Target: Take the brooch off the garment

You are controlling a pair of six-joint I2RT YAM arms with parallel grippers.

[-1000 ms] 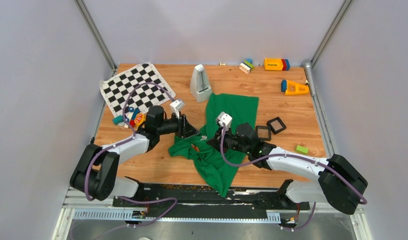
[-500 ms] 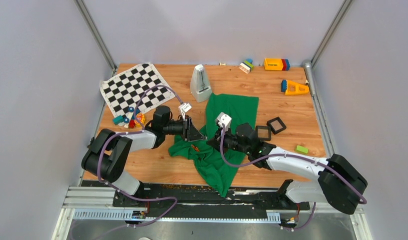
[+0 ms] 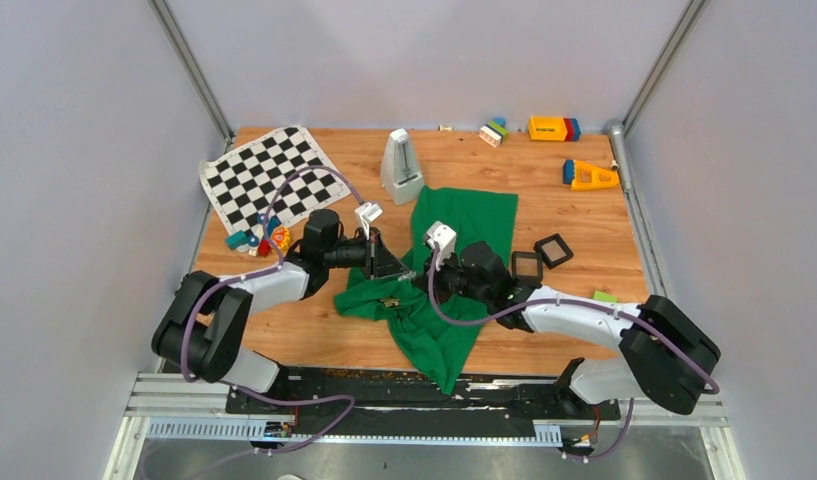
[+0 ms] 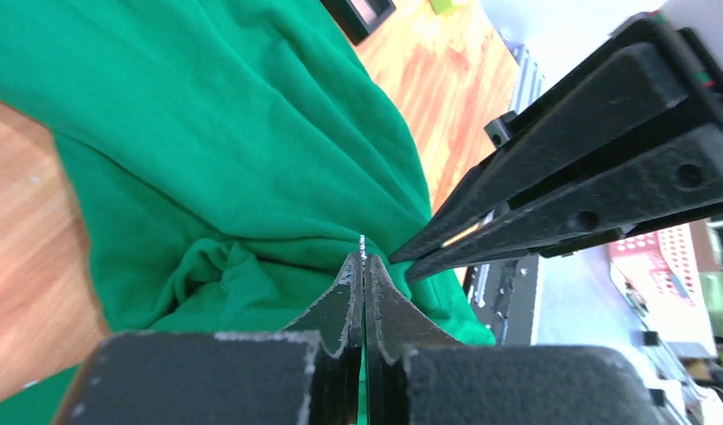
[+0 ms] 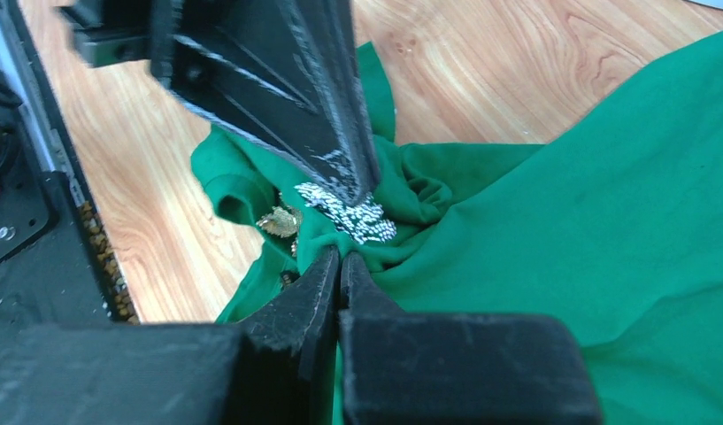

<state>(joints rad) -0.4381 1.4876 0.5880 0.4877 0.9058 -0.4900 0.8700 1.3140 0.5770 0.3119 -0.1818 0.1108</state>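
Gold-orange glint marks a small leaf-like piece lying in the rumpled near-left part of the garment (image 5: 605,177). The right wrist view shows its shape. From the top view it is only an orange speck (image 3: 389,301) on the green cloth (image 3: 474,215), just nearward of where the two claws meet.

Beside it, across one fold, the right wrist view also shows the brooch, a patch of silver-white beads (image 5: 371,226). Whether it joins the gold piece I cannot tell. The left claw (image 5: 362,190) comes down with its tip on those beads. In its own view the left claw (image 4: 364,257) has its fingers pressed flat together, a tiny bright point at the tip, and only green cloth (image 4: 207,115) below.

The right claw (image 5: 340,257) is likewise closed, fingers together, its tip against a raised fold just beside the beads. Whether any cloth is nipped I cannot tell. The left wrist view shows the two tips almost touching.

From above, the left claw (image 3: 404,272) and right claw (image 3: 421,280) point at each other over the garment, which lies on the wooden counter (image 3: 584,225). Two black square frames (image 3: 554,250) sit just right of the cloth, a chequered mat (image 3: 269,175) lies far left, and a grey wedge-shaped object (image 3: 400,165) stands behind the cloth.
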